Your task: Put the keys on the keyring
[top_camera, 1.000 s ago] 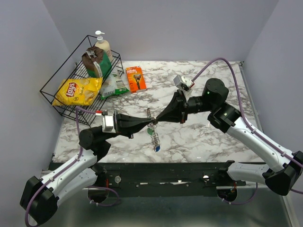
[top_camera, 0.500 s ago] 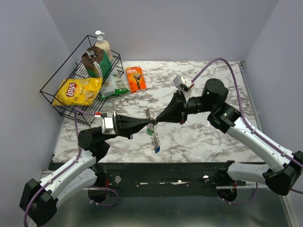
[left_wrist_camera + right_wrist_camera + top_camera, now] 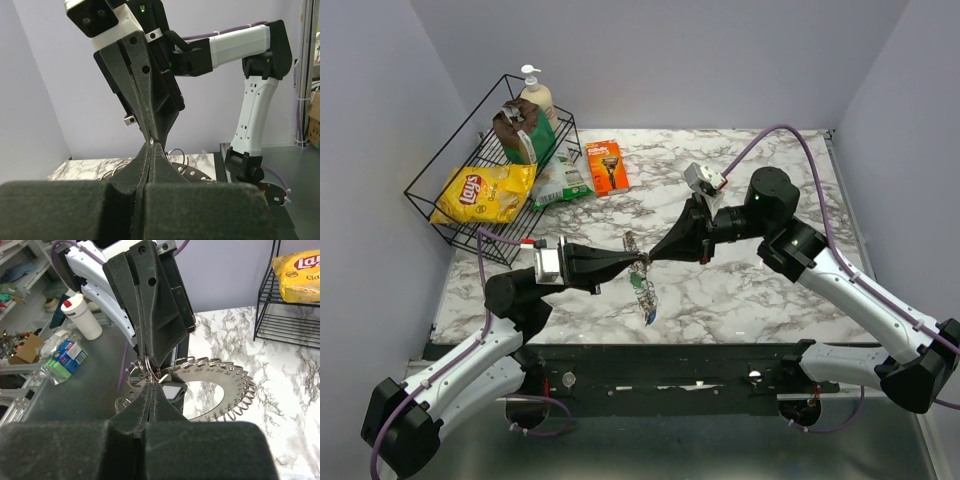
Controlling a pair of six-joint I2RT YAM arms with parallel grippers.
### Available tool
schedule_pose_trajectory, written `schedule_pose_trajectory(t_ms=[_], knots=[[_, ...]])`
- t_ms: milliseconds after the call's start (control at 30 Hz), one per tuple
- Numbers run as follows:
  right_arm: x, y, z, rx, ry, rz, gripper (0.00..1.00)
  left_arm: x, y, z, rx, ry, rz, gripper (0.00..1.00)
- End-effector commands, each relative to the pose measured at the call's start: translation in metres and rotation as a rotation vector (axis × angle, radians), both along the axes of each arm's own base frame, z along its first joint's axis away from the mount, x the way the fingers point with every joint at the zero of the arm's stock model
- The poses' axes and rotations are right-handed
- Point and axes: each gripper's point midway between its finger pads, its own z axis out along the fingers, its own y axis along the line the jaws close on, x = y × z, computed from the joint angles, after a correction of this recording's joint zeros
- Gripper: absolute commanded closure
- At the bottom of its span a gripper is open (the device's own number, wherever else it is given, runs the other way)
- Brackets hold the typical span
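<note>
The keyring (image 3: 632,243) hangs in the air above the marble table, held between my two grippers. In the right wrist view it is a numbered metal disc (image 3: 227,392) rimmed with small wire loops. Keys with green and blue tags (image 3: 649,314) dangle below it; a dark tag with a white square (image 3: 172,389) shows at the right jaws. My left gripper (image 3: 637,262) is shut on a wire loop (image 3: 176,151) at the keyring's rim. My right gripper (image 3: 651,260) is shut tip to tip against it, on the same bunch of loops (image 3: 150,371).
An orange razor pack (image 3: 607,166) lies at the back of the table. A black wire basket (image 3: 438,222) at the back left holds a yellow chips bag (image 3: 485,192), a green bag and a soap bottle (image 3: 535,100).
Both grippers stay pinched together on the keyring. The right wrist has hardly moved and the hanging keys have swung a little.
</note>
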Motion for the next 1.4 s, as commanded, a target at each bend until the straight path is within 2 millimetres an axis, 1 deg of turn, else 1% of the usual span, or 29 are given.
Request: schedule_pose_trajectory(t_ms=[0,667,1033,1133,1167,1200,1233,1267,1300,1333,1367], knots=[[0.004,-0.001,-0.02,-0.046,0.021,-0.021,0.99,-0.017,0.009,0.029,-0.061,-0.121,-0.008,1.0],[0.006,0.004,-0.032,-0.076,0.048,0.012,0.99,-0.019,0.008,0.031,-0.061,-0.121,-0.027,1.0],[0.006,0.008,-0.028,-0.062,0.045,0.02,0.99,-0.017,0.005,0.029,-0.054,-0.11,-0.041,1.0],[0.01,0.006,-0.028,-0.059,0.026,-0.014,0.99,-0.017,0.005,0.029,-0.052,-0.116,-0.035,1.0],[0.01,0.004,-0.031,-0.068,0.028,-0.029,0.98,-0.018,0.006,0.03,-0.054,-0.121,-0.032,1.0],[0.012,0.003,-0.032,-0.069,0.008,-0.048,0.93,-0.017,0.005,0.028,-0.049,-0.116,-0.031,1.0],[0.018,0.001,-0.034,-0.076,-0.003,-0.095,0.84,-0.018,0.006,0.029,-0.051,-0.12,-0.03,1.0],[0.018,-0.003,-0.032,-0.074,-0.019,-0.117,0.8,-0.019,0.007,0.029,-0.05,-0.123,-0.03,1.0],[0.02,-0.005,-0.035,-0.079,-0.041,-0.135,0.75,-0.019,0.006,0.029,-0.046,-0.124,-0.031,1.0],[0.025,-0.007,-0.035,-0.082,-0.055,-0.175,0.67,-0.02,0.007,0.029,-0.046,-0.125,-0.032,1.0],[0.024,-0.012,-0.031,-0.074,-0.076,-0.194,0.63,-0.021,0.007,0.029,-0.044,-0.127,-0.035,1.0]])
